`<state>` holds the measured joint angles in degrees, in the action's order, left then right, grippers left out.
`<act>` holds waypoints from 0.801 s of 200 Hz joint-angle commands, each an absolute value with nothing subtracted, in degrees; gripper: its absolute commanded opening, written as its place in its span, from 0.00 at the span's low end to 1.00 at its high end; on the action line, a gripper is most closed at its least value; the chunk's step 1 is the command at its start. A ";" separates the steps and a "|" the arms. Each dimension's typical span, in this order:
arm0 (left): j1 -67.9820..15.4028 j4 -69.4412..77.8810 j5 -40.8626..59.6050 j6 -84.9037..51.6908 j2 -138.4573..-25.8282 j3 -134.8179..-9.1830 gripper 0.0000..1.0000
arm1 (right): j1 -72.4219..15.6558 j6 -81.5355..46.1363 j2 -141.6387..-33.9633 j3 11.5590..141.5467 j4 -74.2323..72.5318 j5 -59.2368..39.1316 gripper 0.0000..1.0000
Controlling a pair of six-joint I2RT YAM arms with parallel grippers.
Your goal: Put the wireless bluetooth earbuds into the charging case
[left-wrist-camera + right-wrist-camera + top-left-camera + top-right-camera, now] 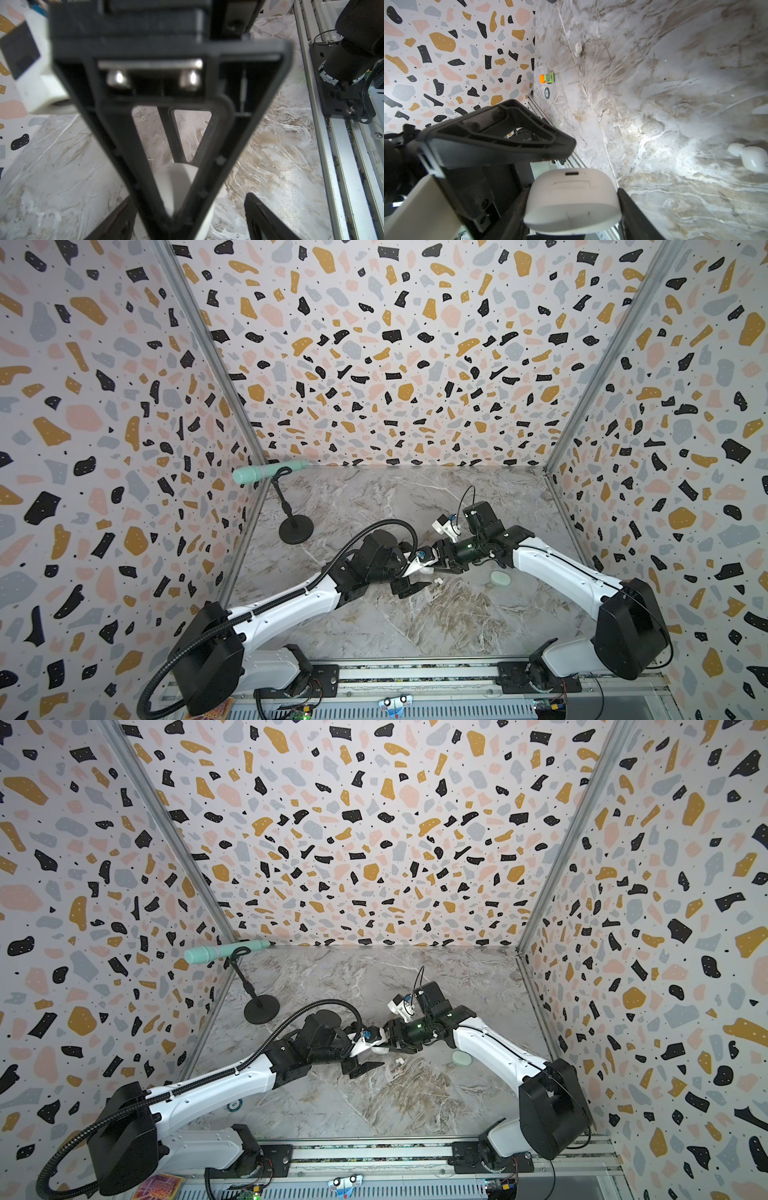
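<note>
Mid-surface, both arms reach low and meet, right fingers (631,209) clamped on white charging case (571,199), left fingers (261,218) apart, earbud (437,580) nearby.

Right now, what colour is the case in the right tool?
White; the case shows best in the right wrist view.

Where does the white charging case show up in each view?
Top view: white charging case, a small patch over the middle of the marble tabletop.
Top view: the case, same central spot.
Left wrist: the case, a pale rounded shape behind a blurred black frame.
Right wrist: the case, large and close, gripped by the right end effector.
Shared landmark: the marble tabletop.
</note>
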<state>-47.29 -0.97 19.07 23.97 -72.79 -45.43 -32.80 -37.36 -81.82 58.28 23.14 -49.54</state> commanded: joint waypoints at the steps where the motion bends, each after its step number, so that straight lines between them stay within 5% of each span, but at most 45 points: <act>1: -47.19 0.89 20.47 25.27 -72.16 -46.83 0.79 | -33.15 -36.56 -81.04 60.64 24.43 -50.51 0.51; 160: -48.41 -2.79 20.20 28.72 -73.82 -47.86 0.60 | -33.16 -35.61 -82.18 63.17 26.84 -51.77 0.50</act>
